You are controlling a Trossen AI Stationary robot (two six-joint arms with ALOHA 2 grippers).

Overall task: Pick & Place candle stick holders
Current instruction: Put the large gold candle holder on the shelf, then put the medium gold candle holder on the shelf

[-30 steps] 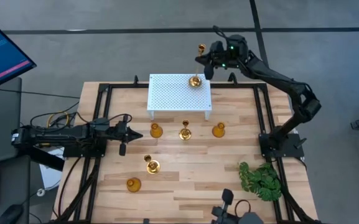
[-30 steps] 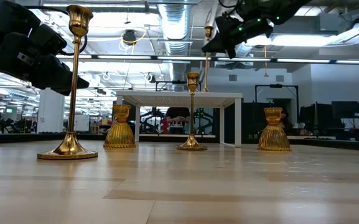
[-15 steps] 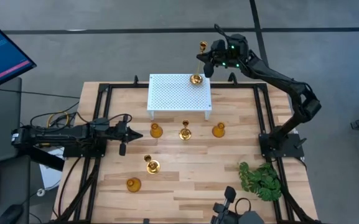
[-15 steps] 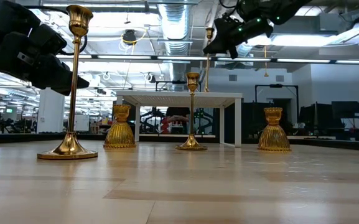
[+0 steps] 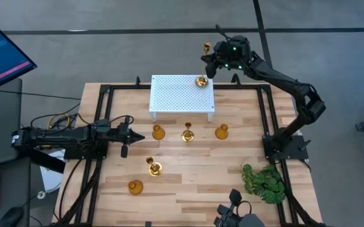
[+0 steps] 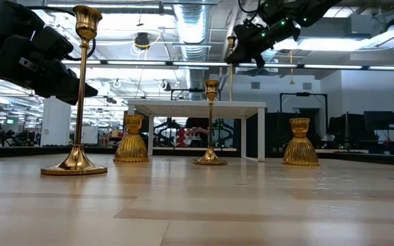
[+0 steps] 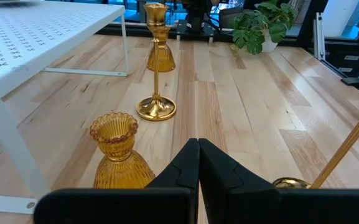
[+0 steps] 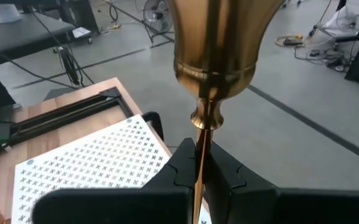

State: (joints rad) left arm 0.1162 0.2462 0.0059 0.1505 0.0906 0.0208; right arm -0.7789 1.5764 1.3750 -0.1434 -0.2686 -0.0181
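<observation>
The wooden table (image 5: 188, 183) carries the white perforated stand (image 5: 175, 94) at its far side, a green plant (image 5: 265, 183) at the near right corner, and 5 gold candle stick holders spread in front of the stand. Of those, 3 stand in a row just before it: a squat one (image 5: 158, 132), a slim stick (image 5: 187, 134) and another squat one (image 5: 221, 132). Nearer the front are a tall slim stick (image 5: 153, 167) and a squat piece (image 5: 135, 186).

The step in hand looks like placing the 6th holder (image 5: 201, 81). Its base sits at the stand's far right corner, and the right gripper (image 5: 212, 62) is clenched on its thin stem just under the cup. Whether the base is fully down I cannot tell.

The left gripper (image 5: 124, 135) waits low at the table's left, fingers closed on nothing.

Next, I'd expect the stick to be set upright and steady before the right gripper lets go, since a tall thin piece near an edge could topple.
</observation>
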